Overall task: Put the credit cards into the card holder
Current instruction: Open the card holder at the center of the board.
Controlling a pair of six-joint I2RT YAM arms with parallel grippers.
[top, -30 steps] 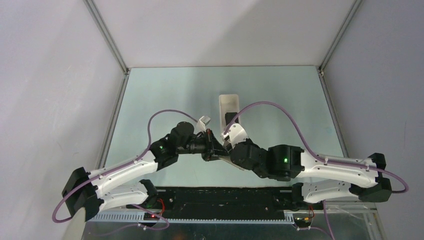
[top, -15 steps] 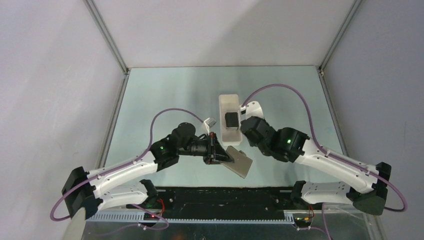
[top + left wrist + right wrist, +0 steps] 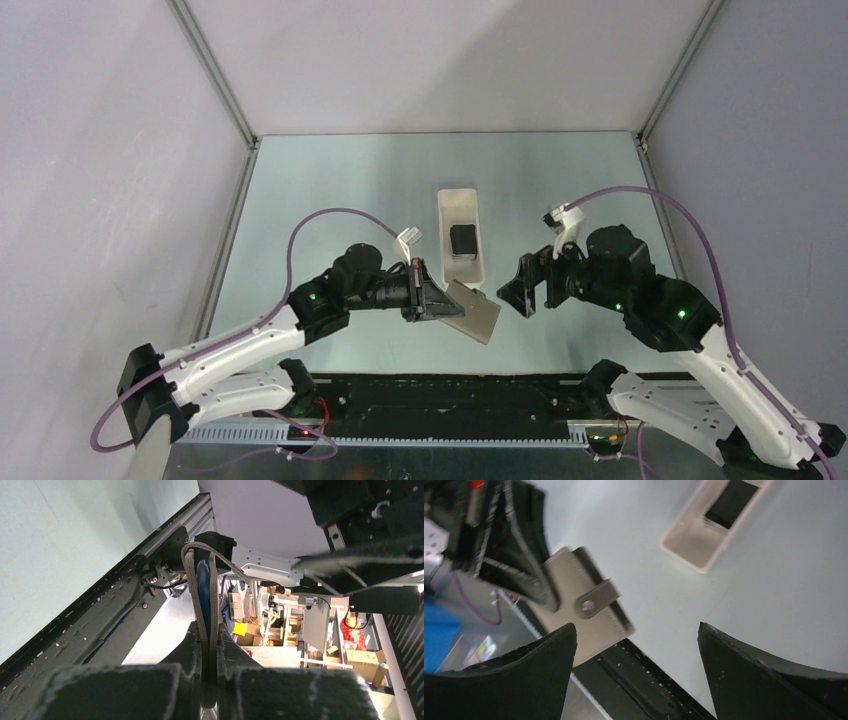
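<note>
The grey-brown card holder [image 3: 477, 313] hangs in the air over the table, and my left gripper [image 3: 428, 301] is shut on its left end. In the left wrist view the card holder [image 3: 212, 587] stands edge-on between the fingers, a blue lining showing inside. My right gripper [image 3: 524, 290] is open and empty, a short way right of the card holder. From the right wrist, the card holder [image 3: 599, 625] with its strap tab [image 3: 596, 599] lies ahead left of the right gripper [image 3: 636, 626]. Black credit cards [image 3: 463, 240] lie in the white tray [image 3: 458, 198].
The white tray [image 3: 684, 547], with the black cards [image 3: 731, 502] in it, stands on the pale green table at mid-depth. A black rail [image 3: 450, 390] runs along the near edge. Metal frame posts border the table left and right.
My right arm has pulled back to the right, away from the tray and card holder, and its jaws have opened wide. The left gripper keeps hold of the card holder, barely moved.
</note>
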